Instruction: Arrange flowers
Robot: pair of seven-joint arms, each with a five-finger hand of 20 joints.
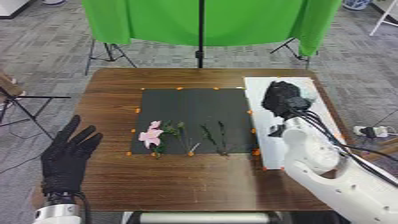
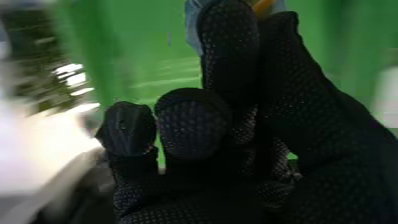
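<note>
**Pink flower (image 1: 149, 136) lies on dark mat (image 1: 195, 105)**

Head view: green stems (image 1: 210, 137) beside it; left hand (image 1: 62, 167) spread open; right hand (image 1: 282, 97) over the white board (image 1: 272, 156).

Right wrist view: thumb and finger pinch something blue-grey (image 2: 193, 22), hard to identify.

Brown wooden table (image 1: 187, 185) | dark mat (image 1: 195, 107), middle | white board (image 1: 274, 155), right side | orange marks (image 1: 257, 152) edging mat

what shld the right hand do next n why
Probably carry the pale blue-grey thing with an orange part left to the dark rectangular mat: the right hand pinches it above the long white board, while the pink flower and thin green stems lie on that mat, so the arrangement seems to belong there.
</note>
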